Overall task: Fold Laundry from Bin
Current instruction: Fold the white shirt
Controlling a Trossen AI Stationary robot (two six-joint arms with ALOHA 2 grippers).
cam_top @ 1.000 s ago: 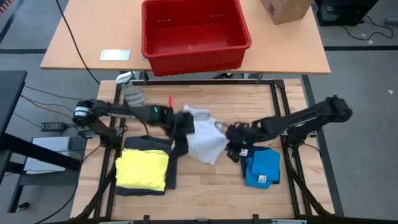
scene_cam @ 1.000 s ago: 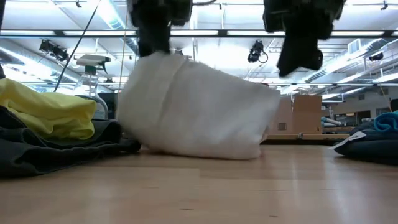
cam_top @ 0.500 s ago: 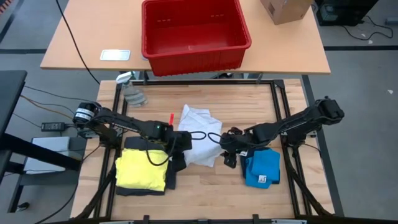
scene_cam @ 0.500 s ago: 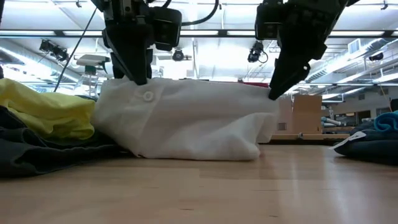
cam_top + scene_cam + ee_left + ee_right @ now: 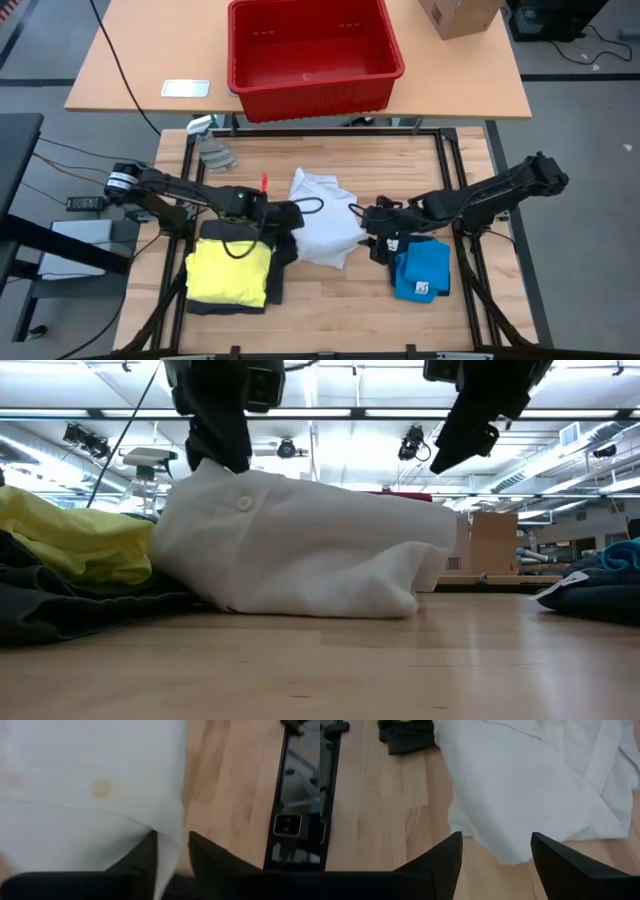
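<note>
The white garment [image 5: 325, 222] lies bunched on the wooden table's middle, also seen in the low view [image 5: 300, 550]. My left gripper [image 5: 297, 214] stands at its left edge, fingers a little apart with the cloth's edge between them [image 5: 172, 857]. My right gripper [image 5: 367, 226] hovers open above the garment's right corner [image 5: 505, 847], clear of it. A folded yellow garment [image 5: 230, 270] rests on a dark grey one [image 5: 278, 272] at the near left. A folded blue garment [image 5: 420, 268] lies at the near right. The red bin [image 5: 312, 55] stands on the far table. My left gripper has the white garment's left edge [image 5: 167, 851] between its slightly parted fingers. The cloth lies against one finger [image 5: 142, 857], and bare wood shows beside the other [image 5: 207, 857]. The fingers slant down from the table's left. The garment's bulk rests on the table.
A clear spray bottle is at the table's far left, and a red tag sticks up from my left arm. A cardboard box [image 5: 458, 15] and a flat white device [image 5: 186, 88] sit on the far table. Bare wood shows along the near edge [image 5: 330, 300].
My left gripper has gone down and toward the table's near edge, drawing the white garment's left part out; the garment now sits lower and wider on the table. My right gripper has come off the garment's right end.
</note>
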